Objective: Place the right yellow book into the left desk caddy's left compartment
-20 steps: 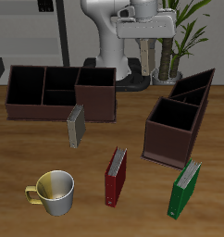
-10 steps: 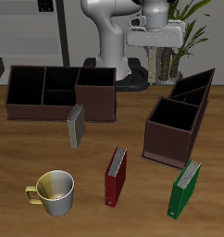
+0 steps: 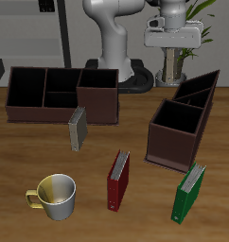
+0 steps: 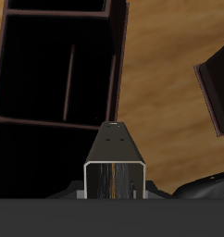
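Observation:
My gripper (image 3: 171, 59) is high above the back of the table and is shut on the right yellow book (image 3: 170, 66), which hangs upright between the fingers. In the wrist view the book (image 4: 114, 169) shows end-on, with a grey cover and a tan face. The left desk caddy (image 3: 169, 147), dark maroon-brown with a tall square bin and slanted slots, stands nearer the table's front than the gripper. In the wrist view its dark compartments (image 4: 58, 83) lie below and beside the book. The book is well above the caddy and does not touch it.
A wide low brown caddy (image 3: 99, 106) stands at the back. An olive-grey book (image 3: 78, 129) stands in front of it. A red book (image 3: 118, 181), a green book (image 3: 190, 193) and a mug (image 3: 56, 198) are near the front edge. A plant (image 3: 192, 33) stands behind the gripper.
My gripper has carried the yellow book sideways along the back of the table, toward the left desk caddy's side. Nothing on the table has moved.

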You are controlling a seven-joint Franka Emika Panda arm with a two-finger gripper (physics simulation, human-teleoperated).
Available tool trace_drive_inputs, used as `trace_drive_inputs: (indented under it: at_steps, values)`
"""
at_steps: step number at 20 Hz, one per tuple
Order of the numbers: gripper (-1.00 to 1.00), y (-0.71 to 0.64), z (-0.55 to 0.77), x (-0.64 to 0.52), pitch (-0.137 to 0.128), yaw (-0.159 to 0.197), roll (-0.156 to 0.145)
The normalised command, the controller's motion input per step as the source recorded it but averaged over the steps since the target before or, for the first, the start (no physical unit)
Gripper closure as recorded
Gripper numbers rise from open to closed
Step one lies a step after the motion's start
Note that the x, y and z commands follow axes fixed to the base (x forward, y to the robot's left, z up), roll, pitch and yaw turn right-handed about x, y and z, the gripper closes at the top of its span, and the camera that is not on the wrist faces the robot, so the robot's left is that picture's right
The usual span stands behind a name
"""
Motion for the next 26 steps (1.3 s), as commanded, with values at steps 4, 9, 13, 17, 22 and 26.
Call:
trace_drive_inputs:
  at_steps: [4,9,13,17,22,26]
  values:
    - [1.00,0.29,0.09,-0.09,-0.002,0.000,0.064]
    - [1.00,0.27,0.18,-0.01,-0.028,0.014,0.049]
    - [1.00,0.20,0.06,-0.01,-0.003,0.001,0.033]
    - [1.00,0.29,0.02,0.03,0.000,0.018,0.059]
    - [1.00,0.10,-0.04,0.05,0.013,-0.004,0.012]
    - [1.00,-0.02,-0.04,0.13,0.005,-0.002,0.002]
